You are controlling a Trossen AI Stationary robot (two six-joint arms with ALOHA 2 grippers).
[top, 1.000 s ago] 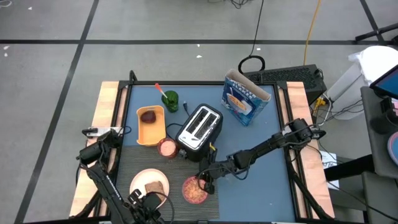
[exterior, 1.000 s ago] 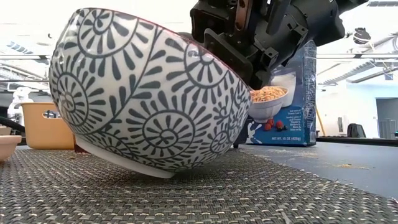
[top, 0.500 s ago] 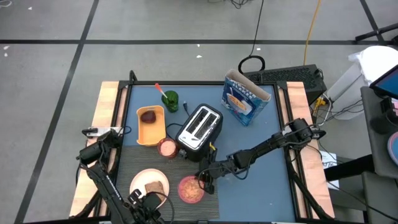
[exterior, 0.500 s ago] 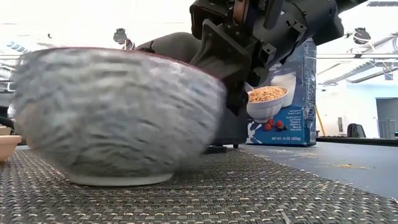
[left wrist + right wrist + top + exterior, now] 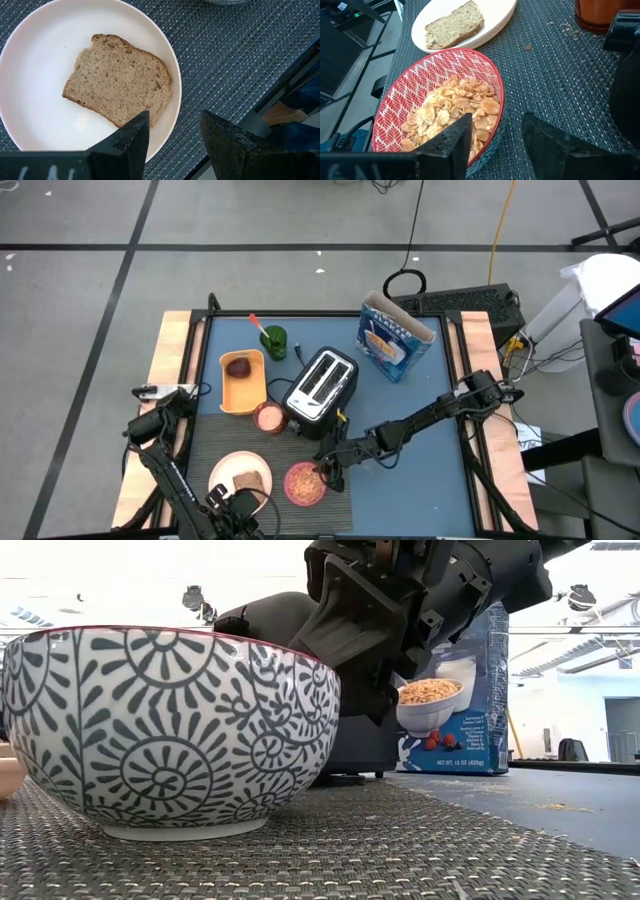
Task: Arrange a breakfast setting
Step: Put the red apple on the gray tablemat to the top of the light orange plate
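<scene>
**Cereal bowl set level beside the toast plate**

Tilted a second ago, the cereal bowl (image 5: pixel 304 484) now sits flat on the woven mat (image 5: pixel 340 485), just right of the plate (image 5: pixel 228 471) with toast (image 5: pixel 248 480).

High view: right gripper (image 5: pixel 325 473) at the bowl's right rim; left gripper (image 5: pixel 232 502) over the plate's near edge.

Low view: the bowl (image 5: pixel 170 730) stands upright.

Wrist views: both grippers' jaws are parted and empty.

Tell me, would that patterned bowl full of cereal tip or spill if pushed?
Probably not easily: the red-lined patterned ceramic bowl sits flat on a narrow foot on the woven mat. It likely slides stiffly. The cereal flakes lie well below the rim, so jolts may scatter few.
</scene>
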